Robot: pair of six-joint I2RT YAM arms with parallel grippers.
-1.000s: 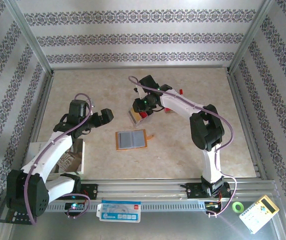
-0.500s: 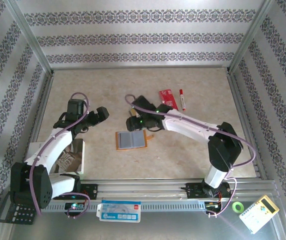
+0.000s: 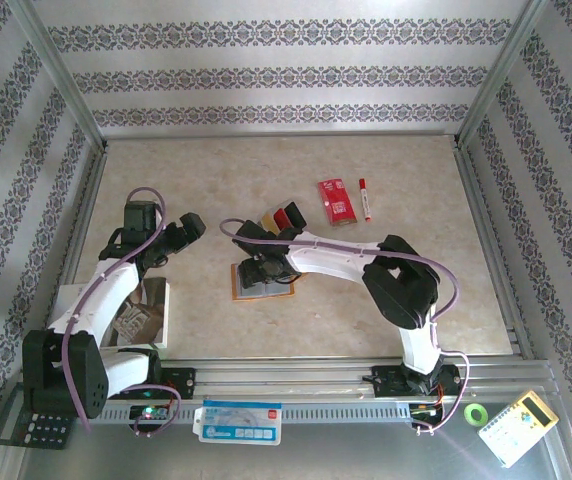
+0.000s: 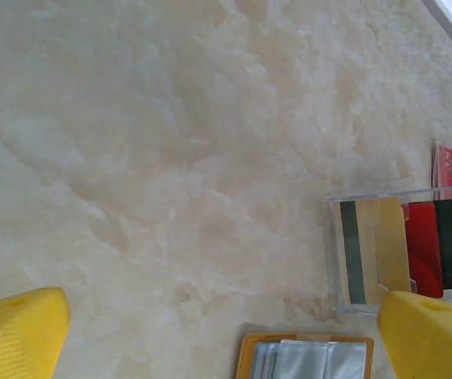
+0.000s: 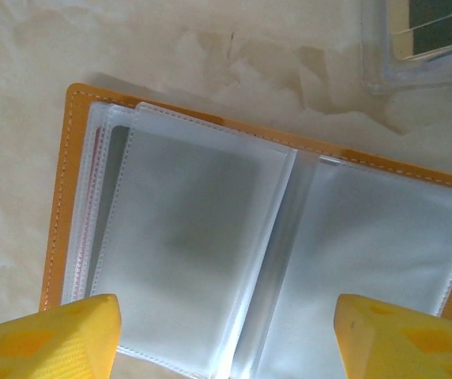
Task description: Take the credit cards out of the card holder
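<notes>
My right hand [image 5: 227, 338] spread wide above the open orange card holder [image 5: 210, 237], holder flat on the tabletop [image 4: 131, 142], my left hand [image 4: 224, 335] also spread, tan, red and black credit cards [image 4: 422, 249] in a clear tray [image 4: 330, 253] just beyond it

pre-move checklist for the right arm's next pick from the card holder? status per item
1. Right gripper open: ok, fingers spread wide above the card holder.
2. Holder lying open, pockets facing up: ok.
3. A card left in the pockets: cannot tell, the sleeves look cloudy grey.
4. Left gripper out of the way: ok, open and off to the holder's left.
5. Credit cards parked: ok, tan, red and black ones sit in the clear tray beyond the holder.
</notes>
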